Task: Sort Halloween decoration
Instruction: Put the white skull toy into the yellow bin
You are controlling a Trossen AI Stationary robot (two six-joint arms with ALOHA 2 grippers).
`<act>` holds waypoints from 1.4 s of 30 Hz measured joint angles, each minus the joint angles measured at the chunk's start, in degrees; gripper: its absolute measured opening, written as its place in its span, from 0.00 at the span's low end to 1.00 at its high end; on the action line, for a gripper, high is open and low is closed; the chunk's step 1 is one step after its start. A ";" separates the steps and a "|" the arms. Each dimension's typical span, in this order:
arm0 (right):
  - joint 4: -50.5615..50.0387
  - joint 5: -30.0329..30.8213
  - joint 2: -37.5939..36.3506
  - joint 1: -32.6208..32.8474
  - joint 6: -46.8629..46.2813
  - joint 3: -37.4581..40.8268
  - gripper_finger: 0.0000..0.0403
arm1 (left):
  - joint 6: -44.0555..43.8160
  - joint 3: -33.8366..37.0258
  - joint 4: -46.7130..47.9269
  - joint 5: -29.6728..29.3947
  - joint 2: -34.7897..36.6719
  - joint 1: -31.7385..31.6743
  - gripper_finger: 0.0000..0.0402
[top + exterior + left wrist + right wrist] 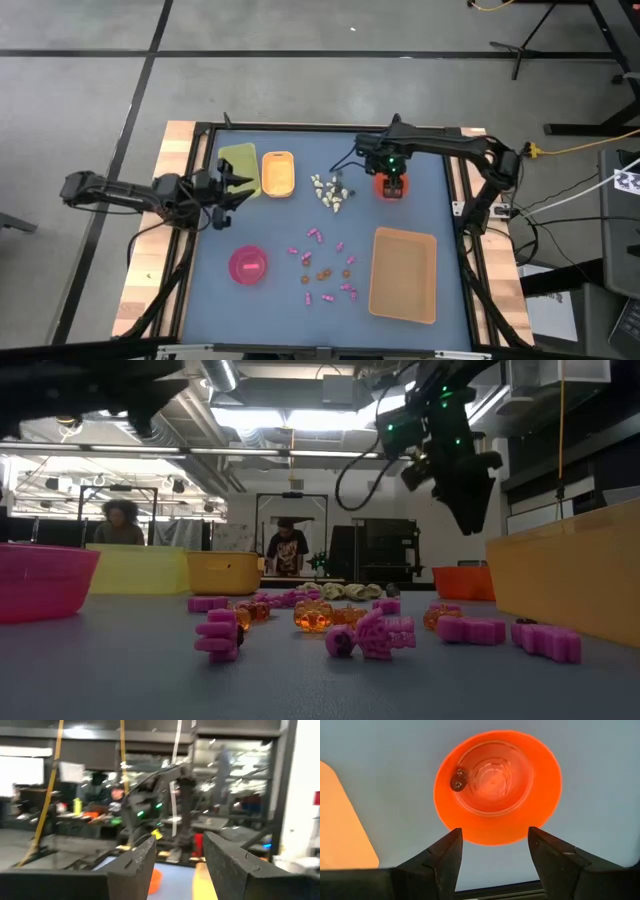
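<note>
Glossy translucent orange plastic bowl point(497, 785), matt blue-grey table point(280, 235), pale wooden edge boards point(150, 260), glossy pink plastic trinkets point(385, 635)

The high view looks straight down on the whole table point(215, 290) and both arms. The low view sits at tabletop level, close to the trinkets point(375, 635), facing the room behind. The left wrist view looks level across the table at the right arm point(165, 795). The right wrist view looks straight down, close above the orange bowl point(497, 785), also seen from overhead.
</note>
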State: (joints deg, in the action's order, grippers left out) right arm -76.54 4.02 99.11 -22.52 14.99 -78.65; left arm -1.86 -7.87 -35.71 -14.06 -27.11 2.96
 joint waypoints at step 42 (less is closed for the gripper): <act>17.40 -3.60 -25.03 0.00 -0.18 19.67 0.56 | 25.39 -56.49 43.94 21.89 -75.84 -22.21 0.38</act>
State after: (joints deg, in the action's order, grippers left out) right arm -59.14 0.43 74.08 -22.52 14.81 -58.98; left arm 23.52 -64.36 8.23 7.84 -102.94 -19.24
